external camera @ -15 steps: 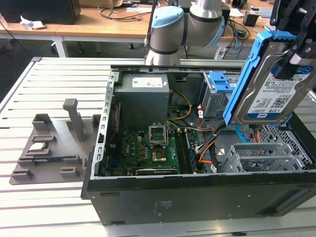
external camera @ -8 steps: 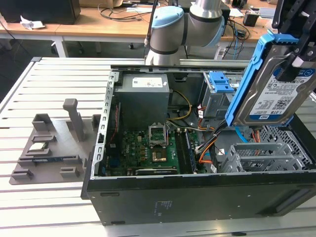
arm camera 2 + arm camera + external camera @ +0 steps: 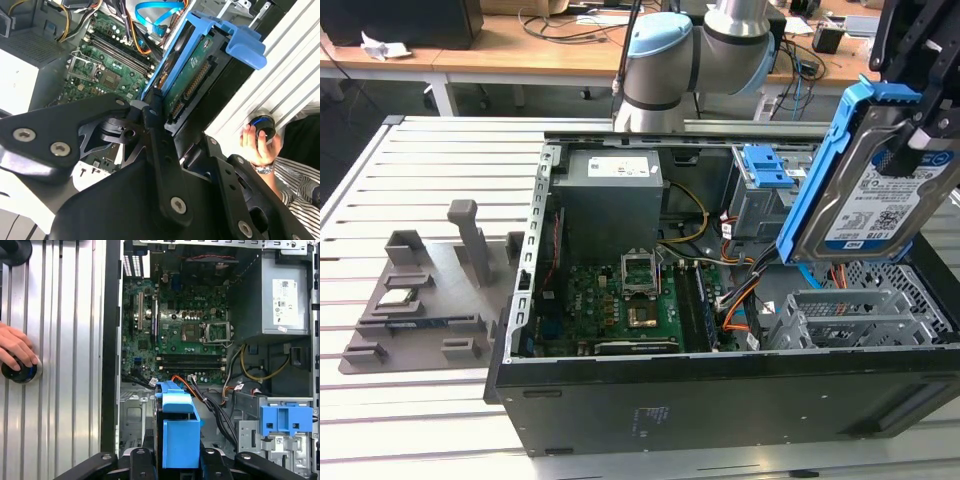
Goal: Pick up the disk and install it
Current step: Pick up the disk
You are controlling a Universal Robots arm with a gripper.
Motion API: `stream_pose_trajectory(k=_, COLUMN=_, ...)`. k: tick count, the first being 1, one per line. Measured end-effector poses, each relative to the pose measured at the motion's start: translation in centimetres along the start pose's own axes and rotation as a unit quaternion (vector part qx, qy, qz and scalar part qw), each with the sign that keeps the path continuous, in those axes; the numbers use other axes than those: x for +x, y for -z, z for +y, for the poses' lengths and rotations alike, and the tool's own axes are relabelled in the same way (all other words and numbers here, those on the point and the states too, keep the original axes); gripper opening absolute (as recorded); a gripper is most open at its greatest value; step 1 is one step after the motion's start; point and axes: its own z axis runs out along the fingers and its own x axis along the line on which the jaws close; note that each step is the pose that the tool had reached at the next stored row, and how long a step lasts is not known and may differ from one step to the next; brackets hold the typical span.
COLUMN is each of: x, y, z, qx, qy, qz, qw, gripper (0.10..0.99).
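Note:
The disk is a silver drive with a white-and-blue label in a blue caddy. It hangs tilted above the open computer case, over that case's end at the exterior view's right. My gripper is shut on the disk from above, one black finger lying across its labelled face. In the second wrist view the disk shows edge-on with its green circuit board, clamped in the gripper. In the first wrist view the blue caddy sits between the fingers, over the case floor near the orange cables.
Inside the case lie the motherboard, the grey power supply and a grey drive cage with a blue latch. A grey fixture stands at the exterior view's left. A hand rests on a round button.

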Motion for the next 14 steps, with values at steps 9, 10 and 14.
stream_pose_trajectory(k=9, x=0.09, y=-0.96, z=-0.24, qx=0.0, qy=0.0, qz=0.0005, qw=1.0, gripper=0.365)
stream_pose_trajectory(k=10, x=0.1, y=-1.03, z=-0.29, qx=0.0, qy=0.0, qz=0.0006, qw=1.0, gripper=0.365)
stream_pose_trajectory(k=14, x=0.1, y=-1.31, z=-1.17, qx=0.0, qy=0.0, qz=0.0025, qw=1.0, gripper=0.365)
